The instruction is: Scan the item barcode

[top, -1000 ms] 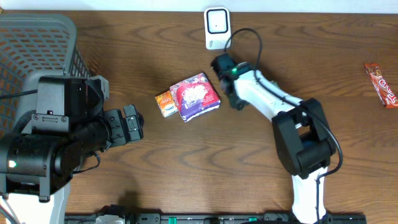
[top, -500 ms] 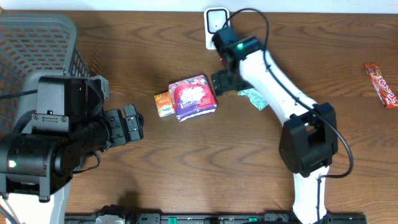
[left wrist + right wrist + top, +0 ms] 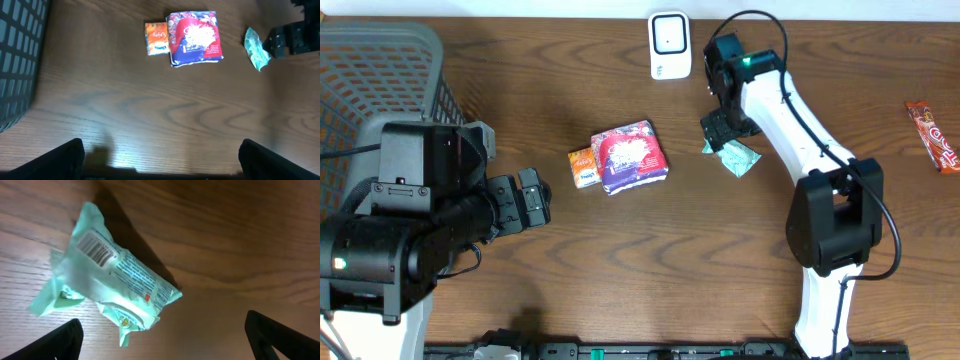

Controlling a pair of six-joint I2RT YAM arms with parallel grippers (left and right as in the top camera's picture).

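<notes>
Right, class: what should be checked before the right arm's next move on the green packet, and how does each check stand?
1. Right gripper open: ok.
2. Green packet lying free on table: ok.
3. Barcode facing up: ok.
4. Scanner unobstructed: ok.
5. Left gripper open, clear of packet: ok.
6. Scanner switched on: cannot tell.

I have bare tabletop [image 3: 670,260] across the near side, open for passing. The basket [image 3: 390,70] blocks the far left; the scanner [image 3: 670,45] and purple packet [image 3: 632,155] crowd the middle.
</notes>
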